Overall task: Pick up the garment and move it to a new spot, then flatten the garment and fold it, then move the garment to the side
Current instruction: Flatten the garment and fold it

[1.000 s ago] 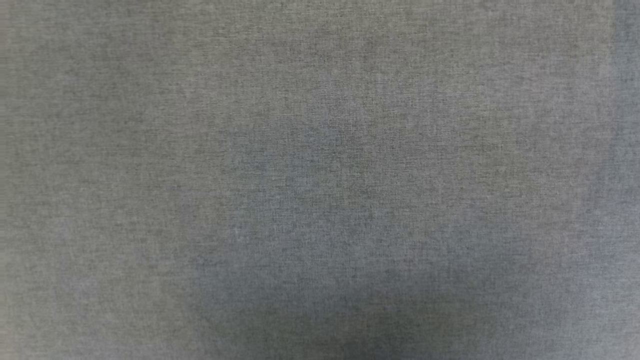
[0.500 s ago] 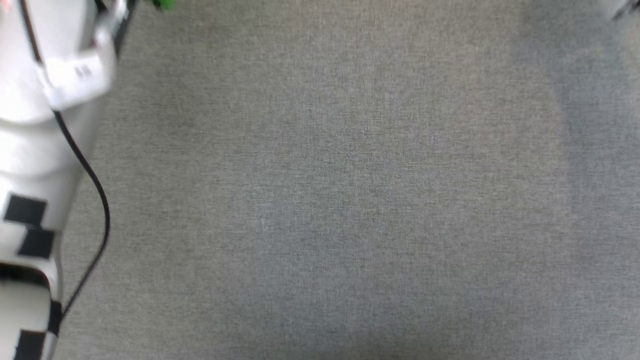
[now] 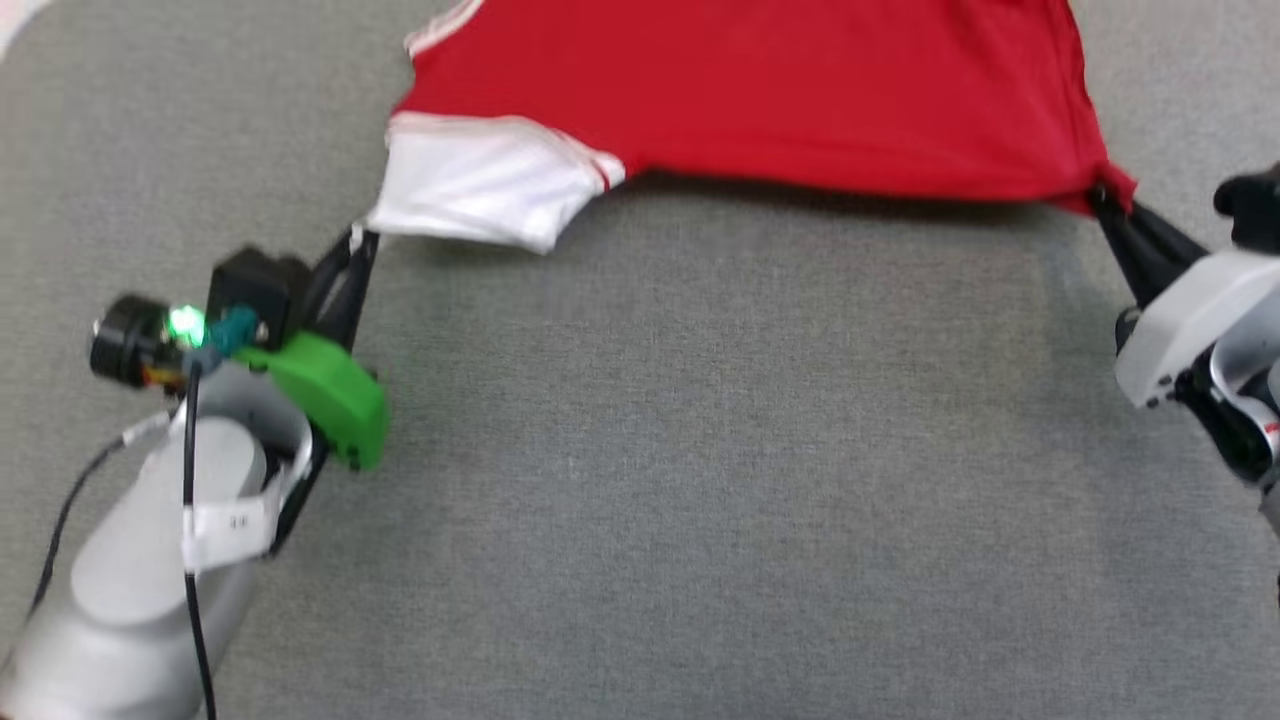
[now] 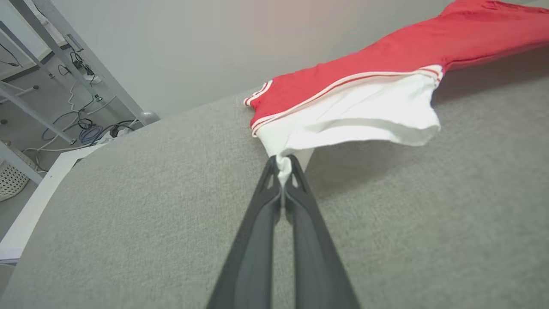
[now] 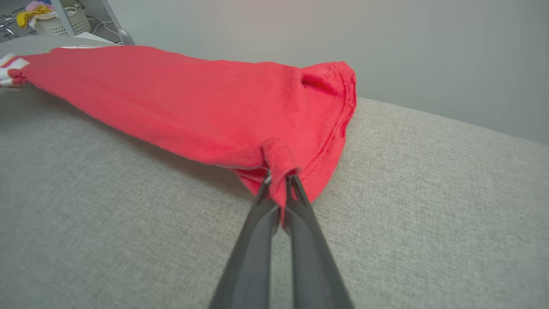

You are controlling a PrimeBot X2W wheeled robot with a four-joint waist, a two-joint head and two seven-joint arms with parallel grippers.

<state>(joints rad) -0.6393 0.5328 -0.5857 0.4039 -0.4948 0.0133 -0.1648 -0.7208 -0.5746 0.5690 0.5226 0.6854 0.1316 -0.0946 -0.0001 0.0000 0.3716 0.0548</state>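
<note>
1. head view: garment stretched across the top of the grey surface, between left gripper and right gripper.
2. left wrist view: fingers pinched on the white sleeve; cables beyond the edge.
3. right wrist view: fingers pinched on a red corner; basket far behind.

Soft even light, faint shadow under the garment, head view slightly blurred

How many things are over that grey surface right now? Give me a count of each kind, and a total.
Garment, red with a white sleeve: 1
Tools pinching it, left tool on the white sleeve and right tool on a red corner: 2
Total: 3
</note>
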